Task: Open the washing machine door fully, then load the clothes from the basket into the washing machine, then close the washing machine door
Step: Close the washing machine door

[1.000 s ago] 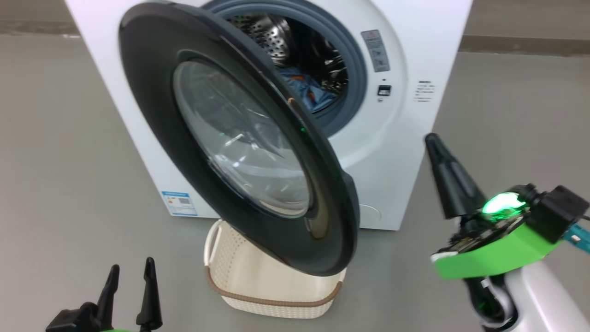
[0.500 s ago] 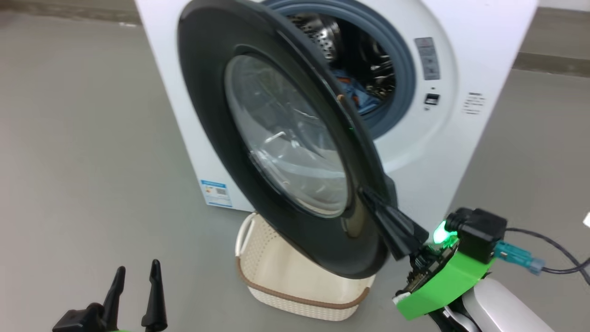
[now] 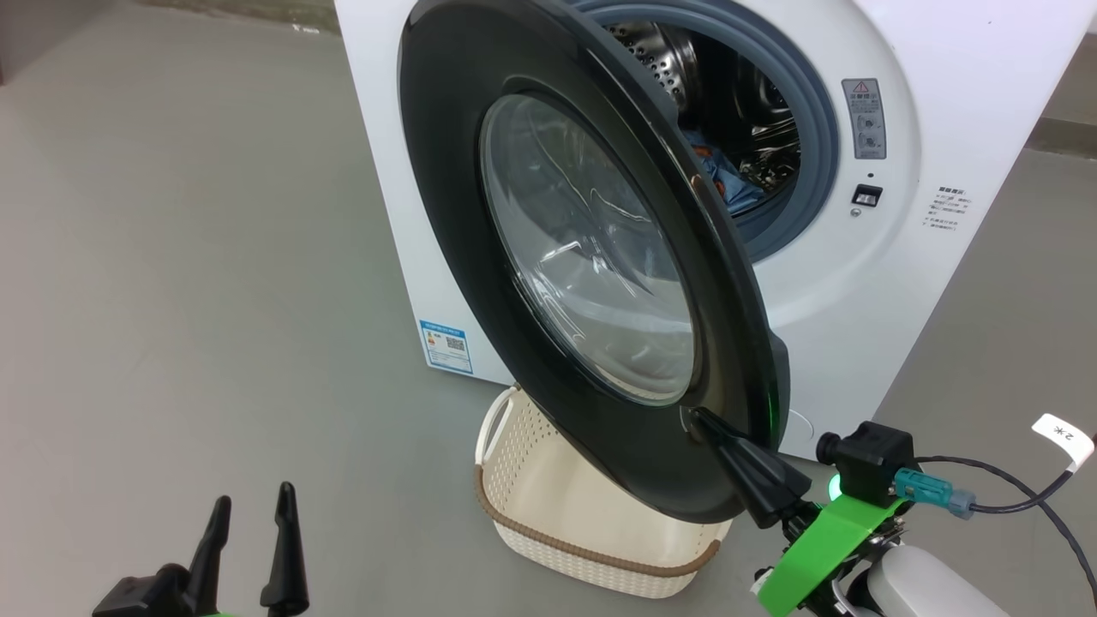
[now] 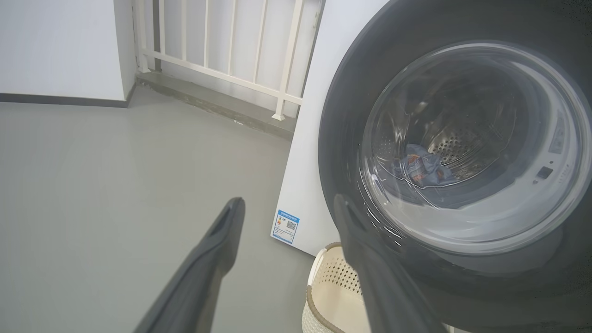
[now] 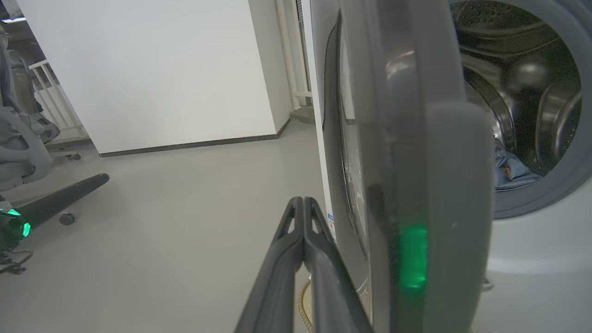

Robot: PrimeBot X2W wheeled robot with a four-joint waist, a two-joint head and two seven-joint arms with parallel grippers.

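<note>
The white washing machine (image 3: 857,283) stands with its door (image 3: 463,171) swung partway out, black rim and glass bowl facing me. Light blue clothes (image 3: 716,176) lie in the steel drum, and the left wrist view shows the clothes (image 4: 423,166) through the glass. The cream basket (image 3: 600,578) sits on the floor under the door and looks empty. My right gripper (image 3: 696,417) is shut, its tips touching the door's outer face at the lower right rim. The right gripper (image 5: 303,203) sits beside the door's edge (image 5: 416,138). My left gripper (image 3: 253,514) stands open at the lower left, holding nothing.
Grey floor stretches to the left of the machine. A blue label (image 3: 446,345) is stuck low on the machine's front. A white railing (image 4: 231,55) and a wall stand behind. A cable (image 3: 1003,501) trails from my right wrist.
The head camera has turned, shifting the whole picture. My right gripper came from the door's right side to its lower rim and stays against it. The left gripper has shifted a little sideways.
</note>
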